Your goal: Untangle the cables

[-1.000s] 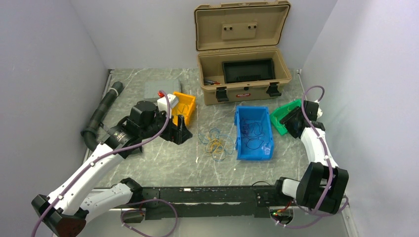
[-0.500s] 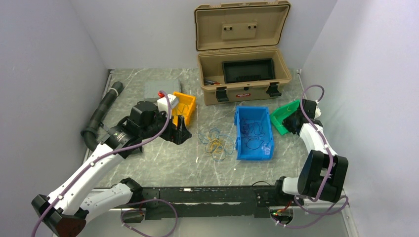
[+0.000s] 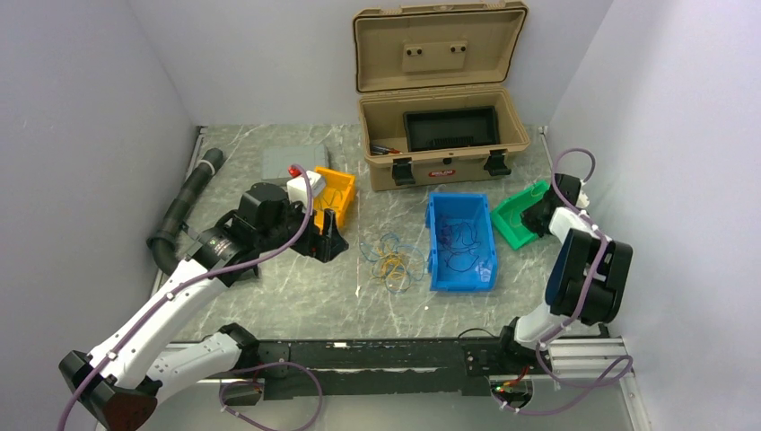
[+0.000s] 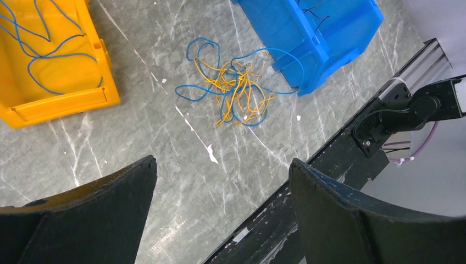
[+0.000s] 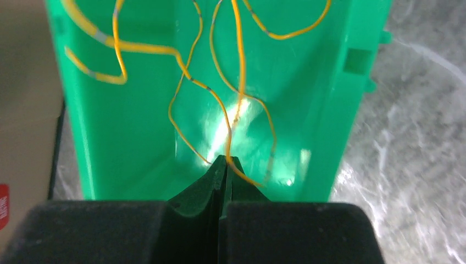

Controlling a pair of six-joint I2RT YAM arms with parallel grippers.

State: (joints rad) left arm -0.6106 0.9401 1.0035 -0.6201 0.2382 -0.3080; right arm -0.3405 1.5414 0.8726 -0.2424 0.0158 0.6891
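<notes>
A tangle of thin yellow and blue cables (image 3: 392, 256) lies on the marble table between the yellow bin (image 3: 336, 184) and the blue bin (image 3: 462, 269). In the left wrist view the same tangle (image 4: 236, 91) sits well beyond my left gripper (image 4: 222, 165), which is open and empty. From above, that left gripper (image 3: 328, 242) hangs beside the yellow bin. My right gripper (image 5: 226, 159) is shut at the green bin (image 5: 110, 137), its tips pinching a yellow cable (image 5: 236, 66) that runs up into the bin. Seen from above, the right gripper (image 3: 537, 215) is at the green bin's right side.
Loose blue wires (image 4: 44, 49) lie in the yellow bin and dark wires (image 3: 462, 238) in the blue bin. An open tan toolbox (image 3: 440, 162) stands at the back. A black corrugated hose (image 3: 184, 202) runs along the left wall, and a grey plate (image 3: 287, 160) lies behind the yellow bin.
My right gripper has shut. The right arm's elbow has folded up and forward, its wrist staying at the green bin. The left arm has not moved.
</notes>
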